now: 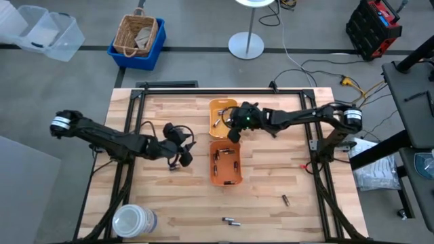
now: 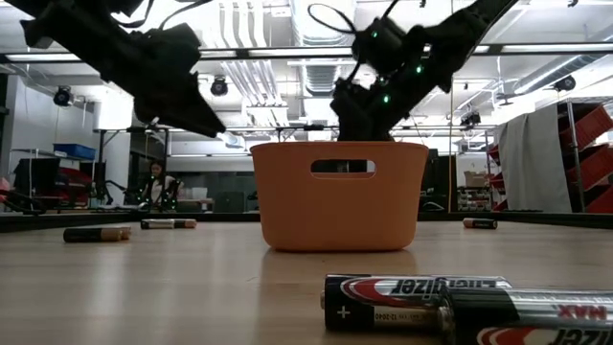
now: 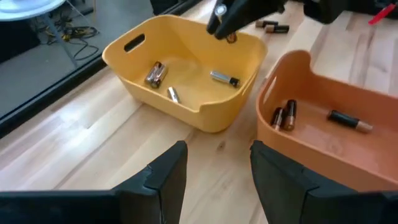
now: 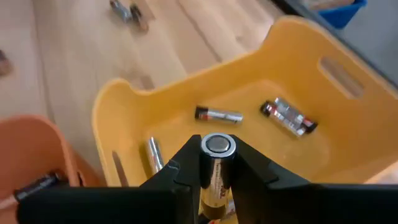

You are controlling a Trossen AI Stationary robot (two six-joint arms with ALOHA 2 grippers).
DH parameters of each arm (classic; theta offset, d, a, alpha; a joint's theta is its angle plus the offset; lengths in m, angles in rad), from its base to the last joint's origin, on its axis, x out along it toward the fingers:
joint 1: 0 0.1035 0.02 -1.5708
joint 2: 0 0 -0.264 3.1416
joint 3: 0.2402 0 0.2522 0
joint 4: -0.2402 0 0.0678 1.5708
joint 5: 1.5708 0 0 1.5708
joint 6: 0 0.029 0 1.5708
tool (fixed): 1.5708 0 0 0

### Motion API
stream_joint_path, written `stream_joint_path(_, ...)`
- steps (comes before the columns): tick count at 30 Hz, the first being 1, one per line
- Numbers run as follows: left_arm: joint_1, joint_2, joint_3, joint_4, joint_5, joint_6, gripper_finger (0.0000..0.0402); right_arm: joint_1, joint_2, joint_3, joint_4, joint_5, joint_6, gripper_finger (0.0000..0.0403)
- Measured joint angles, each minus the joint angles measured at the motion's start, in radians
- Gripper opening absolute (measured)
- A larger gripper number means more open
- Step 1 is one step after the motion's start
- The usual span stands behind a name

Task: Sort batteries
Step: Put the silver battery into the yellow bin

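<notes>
Over the yellow tray [image 1: 218, 108], at twelve o'clock of table centre, hangs the right gripper [image 4: 217, 167], clamped on a silver battery [image 4: 216, 163] held end-up between its fingers above the tray's floor. Inside that tray, seen from the right wrist: a red-banded cell [image 4: 217, 114], a pair lying together [image 4: 288, 116], and a slim grey one [image 4: 153, 154] near the wall. Directly at six o'clock of it, nearly touching, sits the orange tray [image 1: 225, 177], holding several copper-topped cells [image 3: 283, 116]. At nine o'clock of the orange tray, over bare wood, hovers the left gripper [image 3: 217, 165], fingers spread and empty. Loose on the table: two batteries [image 1: 231, 221] side by side near the front edge at six o'clock, one battery [image 1: 285, 199] at five o'clock, another small piece [image 1: 304, 165] toward three o'clock. A clear round container [image 1: 134, 221] stands at the seven o'clock corner.
</notes>
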Motion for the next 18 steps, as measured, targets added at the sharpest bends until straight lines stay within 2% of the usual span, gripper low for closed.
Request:
stream_joint_path(4,0.0,-0.01,0.0,-0.034,0.007,-0.018,0.0157,-0.004,0.04,-0.002,0.001,-0.002,0.008,0.0064)
stream_joint_path(12,0.0,-0.005,0.0,-0.043,0.008,-0.019,0.0157,-0.005,0.064,-0.001,0.01,-0.001,0.006,0.0047)
stream_joint_path(18,0.0,0.006,0.0,-0.06,0.009,-0.018,0.0157,-0.005,0.064,0.0,0.012,-0.001,0.011,0.0079)
